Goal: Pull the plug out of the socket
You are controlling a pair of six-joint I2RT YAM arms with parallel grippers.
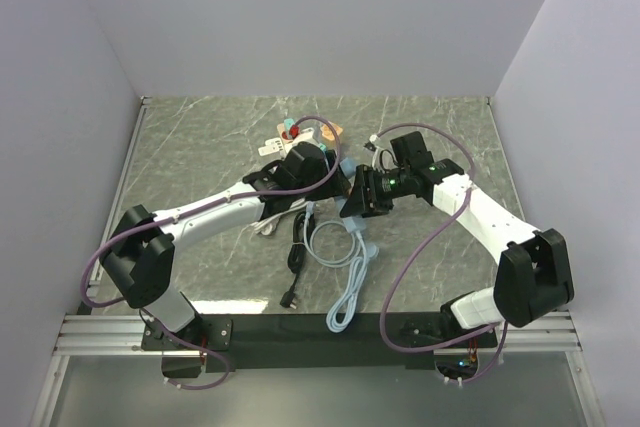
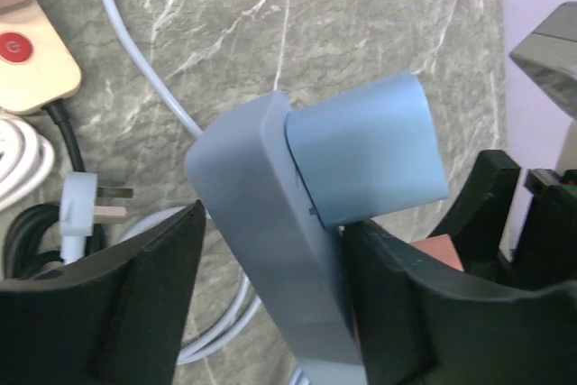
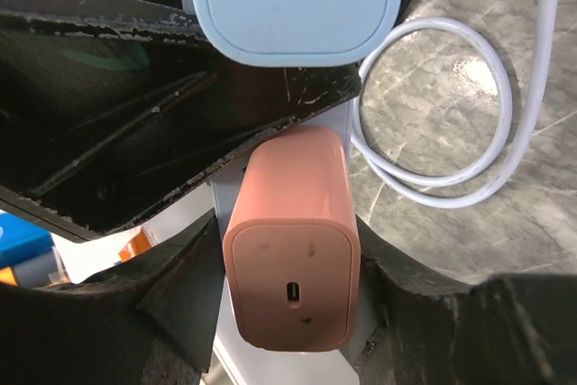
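Top external: fixed high, behind the arm bases (image 1: 185, 322), tilted down across the marble table (image 1: 200, 137); far off, whole workspace in frame.
Left wrist: very near, looks along the power strip (image 2: 261, 259) at the blue plug (image 2: 361, 151), table beyond.
Right wrist: nearer yet, faces the pink plug (image 3: 290, 241) end-on, blue plug above it.
Wrist views share both plugs, strip, pale cable (image 3: 538, 51). Top view: that spot mid-table.

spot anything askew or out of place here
The strip isn't lying flat: it stands tilted in the left gripper, blue plug sticking out sideways. The right gripper grips the pink plug. Nothing looks damaged or spilled.
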